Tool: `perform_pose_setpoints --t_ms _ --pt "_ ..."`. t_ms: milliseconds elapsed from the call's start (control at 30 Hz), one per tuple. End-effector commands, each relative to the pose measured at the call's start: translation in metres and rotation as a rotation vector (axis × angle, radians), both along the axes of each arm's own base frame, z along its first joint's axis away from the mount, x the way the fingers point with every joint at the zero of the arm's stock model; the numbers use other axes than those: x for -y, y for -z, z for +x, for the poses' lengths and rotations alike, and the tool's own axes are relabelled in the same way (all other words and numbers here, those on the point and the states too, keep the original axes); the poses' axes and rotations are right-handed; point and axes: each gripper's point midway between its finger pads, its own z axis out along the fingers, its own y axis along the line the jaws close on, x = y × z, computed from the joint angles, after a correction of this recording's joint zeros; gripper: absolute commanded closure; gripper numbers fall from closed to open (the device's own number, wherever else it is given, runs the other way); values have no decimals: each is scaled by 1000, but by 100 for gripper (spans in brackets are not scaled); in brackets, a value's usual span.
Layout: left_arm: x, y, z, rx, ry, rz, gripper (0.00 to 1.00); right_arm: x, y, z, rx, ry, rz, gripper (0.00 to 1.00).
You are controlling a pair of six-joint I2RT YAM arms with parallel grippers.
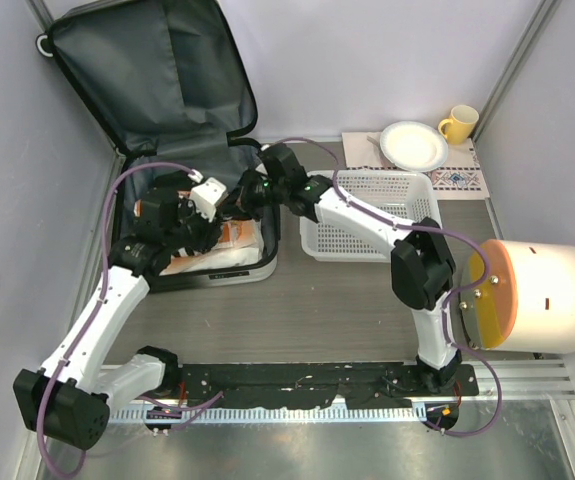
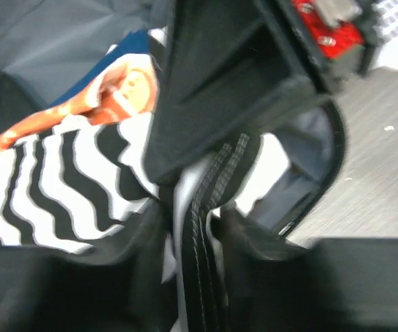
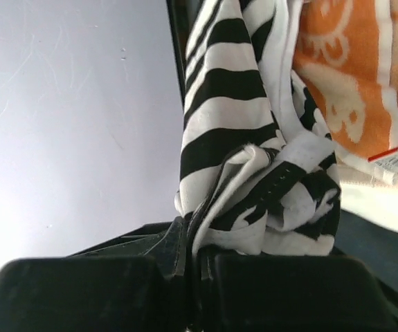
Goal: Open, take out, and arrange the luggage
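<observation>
The luggage, a large hard-shell suitcase with dark grey fabric lining, lies open in the upper left of the top view. Its lid stands up against the back wall and its base rests flat on the table. Folded clothes fill the base.

The right arm's fingers are pressed together, pinching a bunched fold of a black-and-white striped garment. A plush orange-and-white patterned towel lies right against it. The left arm's fingers sit close on either side of a stitched black-and-white edge of the same striped garment. I cannot tell whether they grip it or merely flank it.

The pinch catches only a fold, so I judge that the garment could slip free on a lift. It could also drag the towel up with it, since the two are touching. If the garment catches on the suitcase, a pull might snag and tug the base across the table. Both arms work the same corner of the suitcase, so contact between them is a risk.

A white slatted plastic basket sits just right of the suitcase, under the right arm's reach. Further to the upper right, a round white plate and a yellow mug stand on a patterned placemat. A white drum with an orange face sits at the right edge.
</observation>
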Motion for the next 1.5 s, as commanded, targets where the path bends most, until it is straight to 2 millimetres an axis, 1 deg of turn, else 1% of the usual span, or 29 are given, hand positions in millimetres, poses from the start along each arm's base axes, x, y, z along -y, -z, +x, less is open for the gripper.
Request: perform_pose_setpoints --t_ms 0,33,67,100,133,167,200,233,267,300,367,467,500,533,600,633,700,733,833,933,1000,1067,1100,1167,1200,1233,1367,1400,1467 --pt "26 -35 -16 39 162 -64 28 23 -56 31 233 -18 66 99" --pt "27 -36 -17 32 164 -64 22 31 -59 32 277 -44 54 99" --pt "26 -36 -19 9 159 -62 20 46 -59 42 289 -38 42 99" --pt "25 -36 -19 -2 156 -59 16 55 -53 43 288 -61 20 99" --pt "24 -33 -23 -31 155 -51 15 62 -53 37 306 -117 25 99" --pt "24 -36 -23 -33 155 -50 14 74 -49 40 336 -141 1 99" --pt "23 -34 -23 -43 149 -49 10 91 -36 42 302 -150 -49 99" --pt "21 -33 -22 -47 131 -47 9 101 -29 42 295 -166 -81 99" --pt "21 -32 -23 -54 122 -53 9 116 -16 37 283 -202 -149 99" --pt "21 -32 -24 -57 120 -55 1 131 -10 41 278 -192 -181 99" --pt "21 -32 -25 -68 109 -64 0 157 0 38 284 -196 -271 99" --pt "19 -28 -25 -87 89 -69 0 201 8 48 294 -148 -389 99" --pt "20 -28 -26 -91 85 -76 0 211 0 47 344 -149 -408 99" --pt "19 -27 -27 -93 85 -76 0 223 -2 50 357 -136 -427 99" --pt "20 -25 -29 -98 82 -80 0 238 -10 49 393 -126 -454 99" --pt "19 -25 -29 -96 78 -79 1 248 -11 53 422 -130 -471 99" --pt "18 -25 -29 -96 80 -77 1 258 -13 52 452 -151 -493 99" --pt "18 -25 -30 -96 81 -74 0 264 -11 52 485 -184 -514 99" --pt "18 -28 -29 -86 86 -71 1 289 -3 54 474 -218 -578 99" --pt "19 -26 -30 -95 88 -72 0 319 -1 57 498 -252 -670 99" --pt "19 -23 -31 -102 89 -71 0 340 4 53 502 -297 -737 99" --pt "19 -21 -32 -108 93 -74 0 359 14 47 472 -334 -785 99" --pt "19 -20 -32 -109 95 -74 1 374 17 51 458 -319 -807 99" --pt "20 -18 -32 -114 94 -73 1 391 27 56 451 -330 -834 99" --pt "20 -16 -32 -117 99 -71 0 398 40 61 452 -369 -848 99" --pt "20 -16 -31 -117 99 -71 0 405 46 65 449 -375 -859 99" --pt "18 -11 -29 -129 88 -49 1 413 81 86 428 -407 -893 99" --pt "14 -8 -28 -130 70 -34 0 415 94 89 398 -420 -898 99" --pt "10 -5 -27 -138 56 -16 0 417 103 94 398 -435 -910 99"
